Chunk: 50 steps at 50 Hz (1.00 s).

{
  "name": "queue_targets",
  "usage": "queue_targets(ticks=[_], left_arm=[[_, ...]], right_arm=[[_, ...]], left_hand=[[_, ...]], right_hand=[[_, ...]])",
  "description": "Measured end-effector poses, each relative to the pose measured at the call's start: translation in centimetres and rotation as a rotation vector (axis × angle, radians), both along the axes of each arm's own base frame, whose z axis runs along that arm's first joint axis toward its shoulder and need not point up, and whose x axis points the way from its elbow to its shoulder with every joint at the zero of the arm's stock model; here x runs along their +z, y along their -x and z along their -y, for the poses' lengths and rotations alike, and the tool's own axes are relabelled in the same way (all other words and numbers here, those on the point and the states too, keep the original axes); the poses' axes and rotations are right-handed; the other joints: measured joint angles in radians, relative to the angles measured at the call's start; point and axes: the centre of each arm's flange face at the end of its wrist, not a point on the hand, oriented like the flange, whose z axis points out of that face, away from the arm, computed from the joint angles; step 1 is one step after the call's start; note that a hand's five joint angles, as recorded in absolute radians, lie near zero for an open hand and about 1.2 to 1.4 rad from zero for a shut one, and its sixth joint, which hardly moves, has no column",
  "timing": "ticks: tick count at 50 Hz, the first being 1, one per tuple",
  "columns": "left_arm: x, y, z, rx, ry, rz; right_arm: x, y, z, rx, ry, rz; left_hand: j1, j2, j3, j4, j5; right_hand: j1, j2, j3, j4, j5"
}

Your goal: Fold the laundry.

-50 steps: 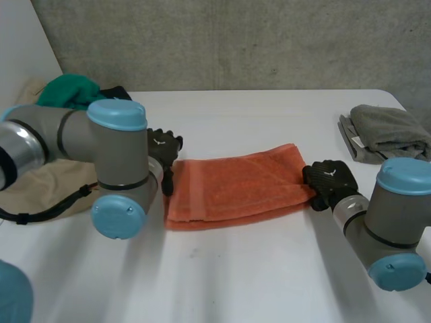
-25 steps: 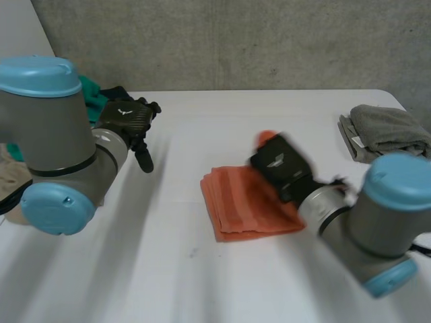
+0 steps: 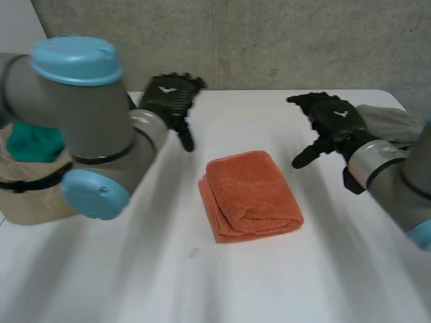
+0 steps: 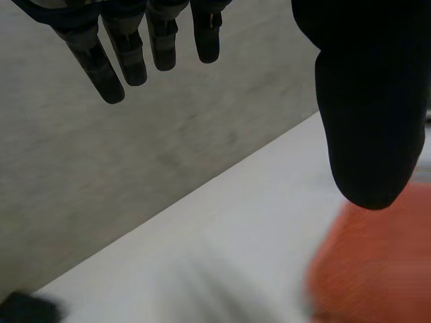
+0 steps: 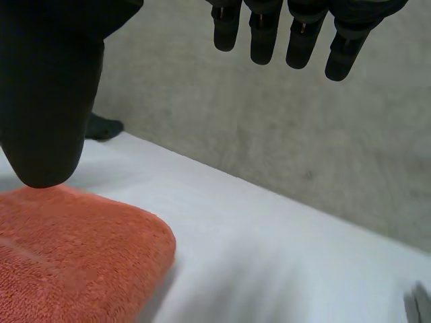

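Observation:
An orange towel (image 3: 250,194) lies folded into a small thick rectangle in the middle of the white table (image 3: 202,282). My left hand (image 3: 172,94) hovers above the table behind and left of the towel, fingers straight and spread, holding nothing. Its wrist view has the straight fingers (image 4: 128,47) and thumb apart, with the orange towel (image 4: 377,269) beyond the thumb. My right hand (image 3: 333,121) hangs open above the table to the right of the towel. In the right wrist view the fingers (image 5: 296,27) are straight and the towel (image 5: 74,256) lies below the thumb.
A folded grey cloth (image 3: 387,128) lies at the table's far right edge. A heap of laundry with a green piece (image 3: 30,145) and a beige one (image 3: 34,195) sits at the far left. A grey wall (image 3: 269,40) stands behind the table.
The towel went from a long strip to a short folded stack as my right hand carried its right end leftward. That hand then let go and lifted back right; my left hand rose away.

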Motion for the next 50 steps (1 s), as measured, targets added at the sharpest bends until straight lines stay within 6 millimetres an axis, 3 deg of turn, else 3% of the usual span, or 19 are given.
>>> queue_targets(ticks=[8, 12, 19, 30, 35, 40, 46, 50], left_arm=[[-3.8, 5.7, -3.5, -0.162, -0.175, -0.025], [-6.4, 6.7, -4.1, -0.143, -0.267, -0.003], [-10.2, 5.9, -3.7, -0.010, -0.371, 0.104], [-12.4, 3.2, -3.4, 0.136, -0.377, 0.326], [-11.7, 3.0, -3.7, 0.138, -0.336, 0.381], [-9.6, 3.1, -4.0, 0.124, -0.290, 0.369], [-5.1, 2.7, -4.1, 0.098, -0.220, 0.302], [-0.8, 2.0, -3.8, 0.047, -0.143, 0.211]], right_arm=[[-1.8, 1.5, 2.1, 0.010, -0.161, -0.028], [-3.4, 1.2, 2.7, 0.074, -0.246, -0.055], [-6.0, -0.2, 2.3, 0.201, -0.333, -0.111], [-9.3, -2.4, 1.2, 0.280, -0.334, -0.240], [-9.4, -2.6, 1.3, 0.262, -0.282, -0.322], [-7.9, -2.4, 1.5, 0.231, -0.192, -0.385], [-4.7, -2.5, 0.7, 0.184, -0.039, -0.429], [-3.5, -3.0, -1.4, 0.171, 0.061, -0.446]], left_hand=[[0.000, 0.000, 0.000, 0.000, 0.000], [0.000, 0.000, 0.000, 0.000, 0.000], [0.000, 0.000, 0.000, 0.000, 0.000], [-0.019, -0.003, 0.000, 0.000, 0.000], [-0.029, -0.008, 0.000, 0.000, 0.000], [-0.029, -0.008, 0.000, 0.000, 0.000], [-0.029, -0.008, 0.000, 0.000, 0.000], [-0.029, -0.008, 0.000, 0.000, 0.000]], right_hand=[[0.000, 0.000, 0.000, 0.000, 0.000], [0.000, 0.000, 0.000, 0.000, 0.000], [0.000, 0.000, 0.000, 0.000, 0.000], [0.000, -0.012, 0.000, 0.000, 0.000], [-0.014, -0.016, 0.000, 0.000, 0.000], [-0.014, -0.016, 0.000, 0.000, 0.000], [-0.014, -0.016, 0.000, 0.000, 0.000], [-0.014, -0.016, 0.000, 0.000, 0.000]])
